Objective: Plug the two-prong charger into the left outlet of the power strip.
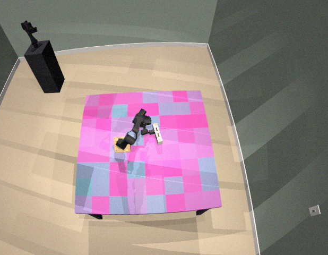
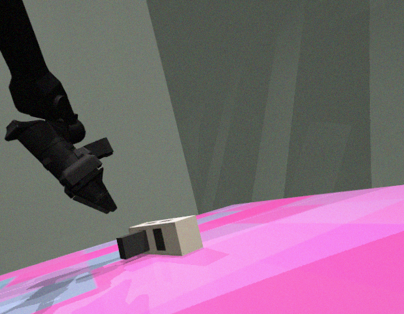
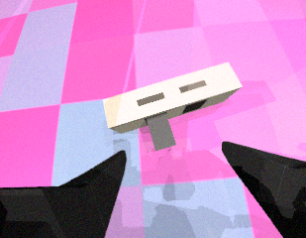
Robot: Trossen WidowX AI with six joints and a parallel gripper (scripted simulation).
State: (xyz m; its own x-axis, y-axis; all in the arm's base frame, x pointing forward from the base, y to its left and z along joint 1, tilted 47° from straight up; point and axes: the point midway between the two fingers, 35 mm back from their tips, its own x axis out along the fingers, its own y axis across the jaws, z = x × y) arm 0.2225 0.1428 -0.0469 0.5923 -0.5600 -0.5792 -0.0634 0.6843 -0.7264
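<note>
The white power strip [image 1: 159, 138] [image 2: 189, 236] [image 3: 168, 98] sat on the patchwork table [image 1: 173, 153] [image 2: 297, 256] [image 3: 100, 55]. It had two dark openings on its side. The dark charger [image 2: 133, 244] [image 3: 162, 133] was at the left one, its end right against the strip and its body sticking out. The right opening had nothing in it. Your gripper [image 2: 110, 189] [image 3: 172, 150] was wide open, up above the charger and apart from it, and it had hold of nothing. You couldn't see the prongs, so you couldn't tell how far in they went. The wrist view cut off the backs of the black fingers.
</note>
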